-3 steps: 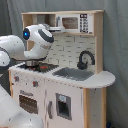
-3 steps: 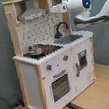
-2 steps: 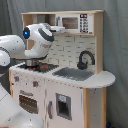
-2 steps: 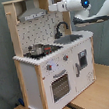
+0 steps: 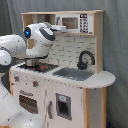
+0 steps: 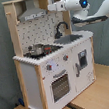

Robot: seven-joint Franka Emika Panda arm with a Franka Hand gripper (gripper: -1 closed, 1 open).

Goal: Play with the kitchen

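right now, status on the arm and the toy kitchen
End effector up at the microwave, fingers not readable. Toy kitchen upright, oven door shut, pot on the stove. Nothing in the way.

Two oblique front views of the kitchen (image 5: 60, 85) (image 6: 55, 65), from opposite sides.

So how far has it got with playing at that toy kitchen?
Nothing looks changed yet: the pot sits on the stovetop and the oven door is shut. Right now the arm's end is up at the microwave. The faucet, sink and knobs appear untouched.
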